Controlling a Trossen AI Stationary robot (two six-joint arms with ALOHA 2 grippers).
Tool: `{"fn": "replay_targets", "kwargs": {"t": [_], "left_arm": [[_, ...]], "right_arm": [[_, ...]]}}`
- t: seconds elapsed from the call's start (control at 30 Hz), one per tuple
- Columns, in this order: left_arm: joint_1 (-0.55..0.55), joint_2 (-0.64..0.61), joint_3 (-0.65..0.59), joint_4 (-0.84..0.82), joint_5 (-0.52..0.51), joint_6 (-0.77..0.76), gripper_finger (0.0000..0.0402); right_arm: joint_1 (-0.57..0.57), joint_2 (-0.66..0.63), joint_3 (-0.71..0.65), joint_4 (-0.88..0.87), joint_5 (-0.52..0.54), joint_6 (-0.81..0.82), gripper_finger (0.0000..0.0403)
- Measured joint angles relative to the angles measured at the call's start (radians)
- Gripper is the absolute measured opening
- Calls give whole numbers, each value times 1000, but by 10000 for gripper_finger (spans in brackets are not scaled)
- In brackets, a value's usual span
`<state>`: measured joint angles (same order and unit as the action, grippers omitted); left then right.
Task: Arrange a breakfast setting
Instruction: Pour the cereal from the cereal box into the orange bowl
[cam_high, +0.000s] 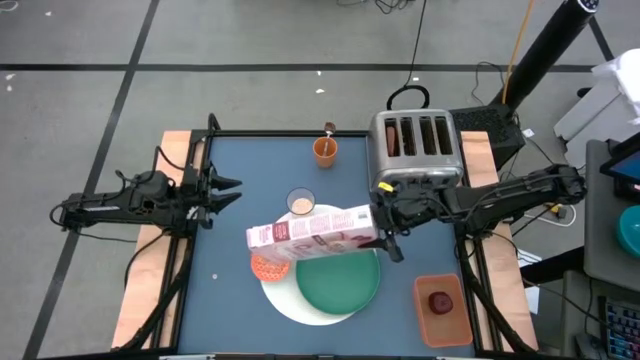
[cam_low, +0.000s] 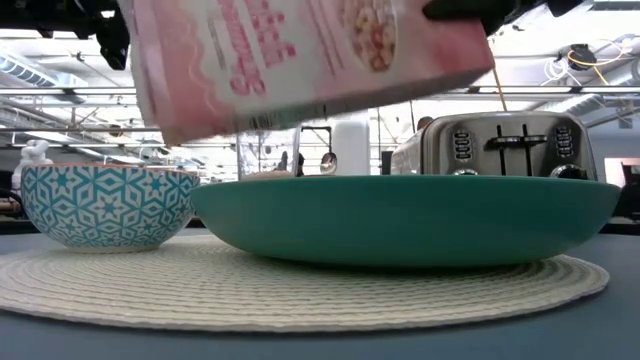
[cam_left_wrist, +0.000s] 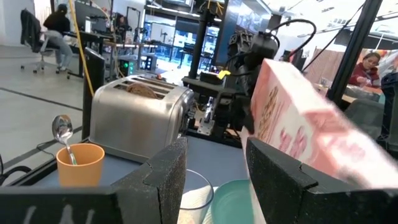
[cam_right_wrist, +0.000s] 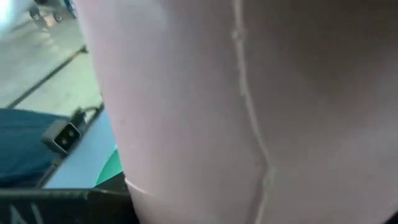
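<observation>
Blue tabletop from above: your right gripper (cam_high: 383, 228) grasps the pink cereal box (cam_high: 312, 231), tipped over the orange bowl (cam_high: 268, 267). Low view: box above bowl, beside green plate (cam_low: 405, 218). Left gripper (cam_high: 228, 192) waits released. Next, steady the pour.

Silver four-slot toaster (cam_high: 417, 146) at the table's far right, rectangular orange tray (cam_high: 441, 309) near right, seated people in the room behind

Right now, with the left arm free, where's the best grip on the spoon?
Grip the spoon high on the part standing out of the orange cup, coming from above. It stands near upright and the rest sits inside the cup; the left gripper is open.
</observation>
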<state>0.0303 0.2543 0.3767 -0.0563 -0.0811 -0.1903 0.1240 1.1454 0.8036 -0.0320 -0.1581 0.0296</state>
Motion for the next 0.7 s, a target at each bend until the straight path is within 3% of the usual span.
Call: {"fn": "replay_targets", "kwargs": {"t": [0.7], "left_arm": [[0, 0, 0, 0, 0, -1, 173]], "right_arm": [[0, -5, 14, -15, -2, 10, 224]]}}
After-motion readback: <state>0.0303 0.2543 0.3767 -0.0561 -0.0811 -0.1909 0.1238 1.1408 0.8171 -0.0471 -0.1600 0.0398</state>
